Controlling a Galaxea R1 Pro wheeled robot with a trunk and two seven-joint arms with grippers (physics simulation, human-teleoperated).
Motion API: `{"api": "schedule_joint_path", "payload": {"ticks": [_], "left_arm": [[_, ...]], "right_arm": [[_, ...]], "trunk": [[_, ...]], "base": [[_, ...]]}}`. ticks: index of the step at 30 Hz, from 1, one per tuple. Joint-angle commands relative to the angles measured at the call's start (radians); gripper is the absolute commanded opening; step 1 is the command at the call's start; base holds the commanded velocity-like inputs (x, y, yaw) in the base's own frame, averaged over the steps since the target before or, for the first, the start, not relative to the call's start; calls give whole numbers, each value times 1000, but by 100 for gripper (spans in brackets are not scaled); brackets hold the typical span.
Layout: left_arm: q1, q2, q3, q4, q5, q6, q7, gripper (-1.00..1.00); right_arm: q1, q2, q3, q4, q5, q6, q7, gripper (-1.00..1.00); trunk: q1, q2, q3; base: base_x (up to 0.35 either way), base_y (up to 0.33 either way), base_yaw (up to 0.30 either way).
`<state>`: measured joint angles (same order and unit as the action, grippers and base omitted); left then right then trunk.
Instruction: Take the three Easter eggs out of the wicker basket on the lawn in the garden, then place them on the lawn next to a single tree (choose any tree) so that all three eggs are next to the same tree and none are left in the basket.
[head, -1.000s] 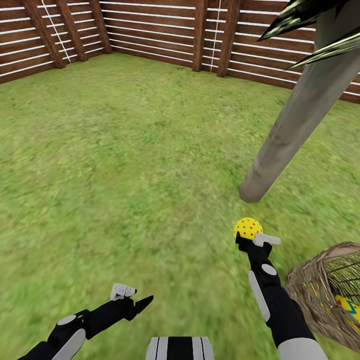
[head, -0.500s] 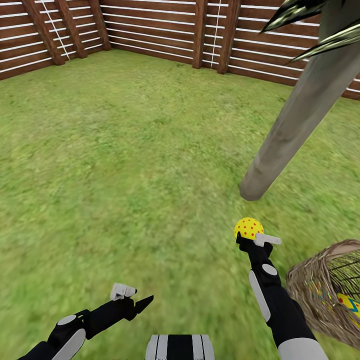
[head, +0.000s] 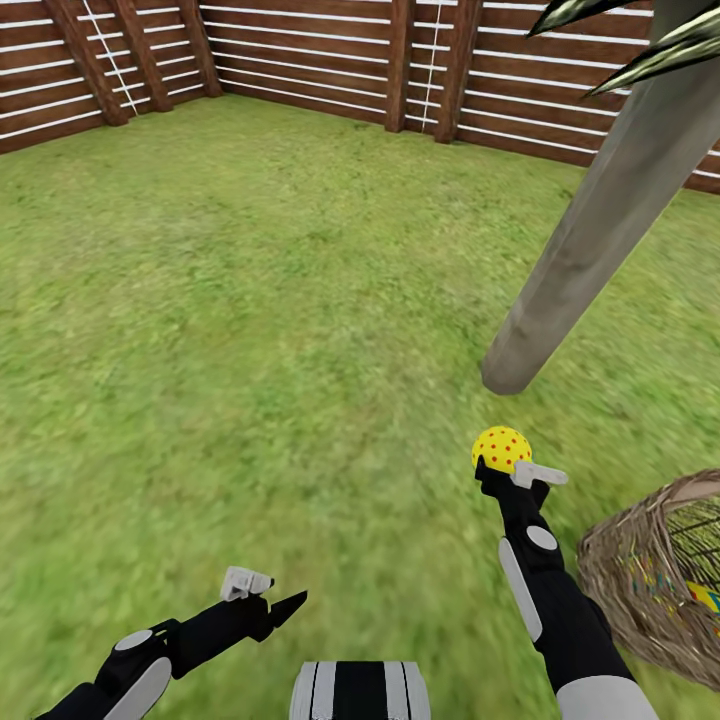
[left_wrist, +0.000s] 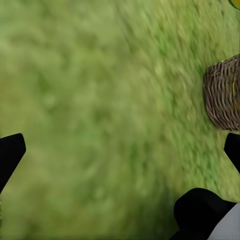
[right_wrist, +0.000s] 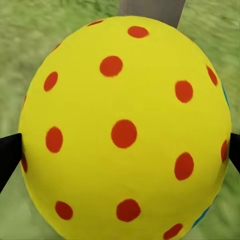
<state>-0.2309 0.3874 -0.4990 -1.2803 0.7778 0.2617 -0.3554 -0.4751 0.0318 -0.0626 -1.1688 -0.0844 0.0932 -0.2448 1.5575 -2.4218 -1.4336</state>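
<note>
My right gripper (head: 507, 468) is shut on a yellow Easter egg (head: 500, 447) with red dots, held above the lawn (head: 250, 300) a short way in front of the tree (head: 590, 230) trunk's base. Up close the egg (right_wrist: 125, 130) sits between my two dark fingertips, with the grey trunk (right_wrist: 150, 9) behind it. The wicker basket (head: 640, 580) stands on the grass just right of my right forearm, and bits of yellow and blue show through its weave. My left gripper (head: 265, 592) hangs open over bare grass at the lower left; its view shows the basket (left_wrist: 222, 92) off to one side.
A brown slatted wooden fence (head: 330, 50) rings the far side of the garden, with posts (head: 400, 65) at the corner. Open grass spreads left of the tree. Dark pointed foliage (head: 640, 40) hangs overhead near the trunk.
The whole view has drifted slightly, so the camera moved. My right gripper with the egg has edged a little toward the tree. The left arm has stayed put.
</note>
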Motion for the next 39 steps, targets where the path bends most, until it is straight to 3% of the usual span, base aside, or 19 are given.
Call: {"api": "schedule_joint_path", "payload": {"ticks": [1,11,15,19,21,26,29,35,39], "left_arm": [[0,1,-1,-1,11,7,0,100],[-1,8,3,-25,12,8,-21,100],[-1,8,4,-25,12,8,-26,100],[0,8,4,-25,12,8,-28,100],[0,9,4,-36,12,9,-28,100],[0,7,2,-45,12,12,-27,100],[-1,3,1,-42,12,13,-26,100],[0,2,-1,-36,11,11,-24,100],[0,2,-2,-37,11,11,-25,100]], "right_arm": [[0,0,0,-2,-9,3,-2,-100],[0,0,3,10,-14,8,-2,-100],[-3,-7,3,47,-18,19,1,-100],[-79,-12,3,181,-23,17,2,-100],[-129,-29,3,251,-22,11,2,-100],[-166,-50,2,284,-20,4,-1,-100],[-177,-61,3,325,-13,-65,-1,-100],[-179,-60,8,379,-8,-167,-2,-100],[-179,-56,10,392,-8,-183,-2,-100]], "trunk": [[4,-8,-4],[42,-78,-35],[44,-79,-51],[46,-80,-66],[47,-81,-74],[49,-82,-93],[51,-82,-105],[53,-84,-128],[55,-85,-143]], "base": [[0,0,0],[0,0,0],[0,0,0],[0,0,0],[0,0,0],[0,0,0],[0,0,0],[0,0,0],[0,0,0]]}}
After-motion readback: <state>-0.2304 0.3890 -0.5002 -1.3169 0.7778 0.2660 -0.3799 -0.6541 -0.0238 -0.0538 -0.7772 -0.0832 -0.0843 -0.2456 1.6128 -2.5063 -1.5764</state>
